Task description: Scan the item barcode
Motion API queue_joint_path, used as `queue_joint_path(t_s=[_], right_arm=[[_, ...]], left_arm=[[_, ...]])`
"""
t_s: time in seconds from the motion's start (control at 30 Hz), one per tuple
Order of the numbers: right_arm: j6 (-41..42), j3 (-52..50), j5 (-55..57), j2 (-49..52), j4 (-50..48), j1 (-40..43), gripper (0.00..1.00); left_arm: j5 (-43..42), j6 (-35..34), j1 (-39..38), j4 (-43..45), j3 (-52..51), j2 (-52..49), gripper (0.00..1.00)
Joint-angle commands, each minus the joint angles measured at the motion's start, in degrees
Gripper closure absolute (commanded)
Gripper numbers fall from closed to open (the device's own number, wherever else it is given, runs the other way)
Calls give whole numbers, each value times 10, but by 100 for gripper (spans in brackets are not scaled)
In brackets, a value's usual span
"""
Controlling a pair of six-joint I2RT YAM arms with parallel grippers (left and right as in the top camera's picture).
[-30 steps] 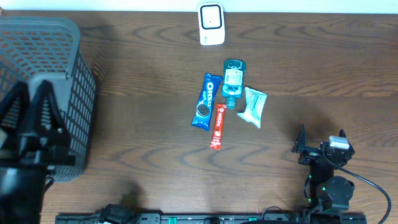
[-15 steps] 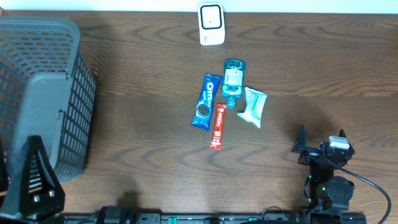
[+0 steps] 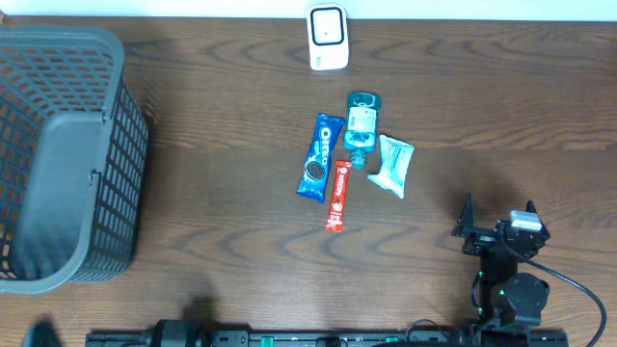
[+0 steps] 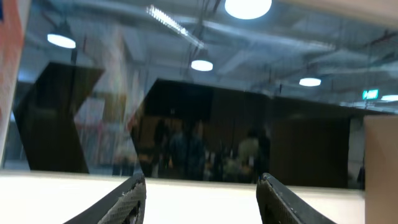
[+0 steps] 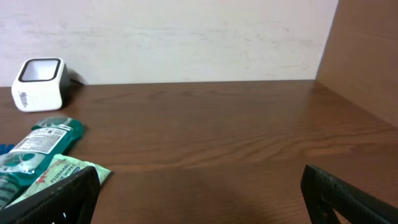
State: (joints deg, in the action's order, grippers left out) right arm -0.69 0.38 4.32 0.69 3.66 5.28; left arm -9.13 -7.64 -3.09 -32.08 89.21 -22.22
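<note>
Overhead view, nothing picked yet; right arm's fingers and left arm's fingers spread empty; next, probably lift the blue Oreo biscuit packet to the white box-shaped scanner.

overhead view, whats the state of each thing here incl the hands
basket, upright, nothing visible inside
scanner, standing upright
oreo pack, lying flat
mouthwash bottle, on its side
red stick, lying flat
white pouch, lying flat
left hand, open, empty
right hand, open, empty
</note>
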Motion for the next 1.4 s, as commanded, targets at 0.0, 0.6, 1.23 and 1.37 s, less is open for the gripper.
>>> queue_joint_path(t_s=[0.0, 0.6, 1.23, 1.37], right_arm=[[-7, -1, 1, -3, 2, -6, 1], [-7, -1, 1, -3, 2, -5, 1], [-7, -1, 1, -3, 2, -5, 1], [-57, -1, 80, -3, -16, -5, 1]], left_arm=[[-10, -27, 3, 26, -17, 28, 37], [-7, -45, 40, 47, -70, 171, 21], [73, -51, 78, 171, -284, 220, 2], [73, -51, 78, 158, -338, 220, 2]])
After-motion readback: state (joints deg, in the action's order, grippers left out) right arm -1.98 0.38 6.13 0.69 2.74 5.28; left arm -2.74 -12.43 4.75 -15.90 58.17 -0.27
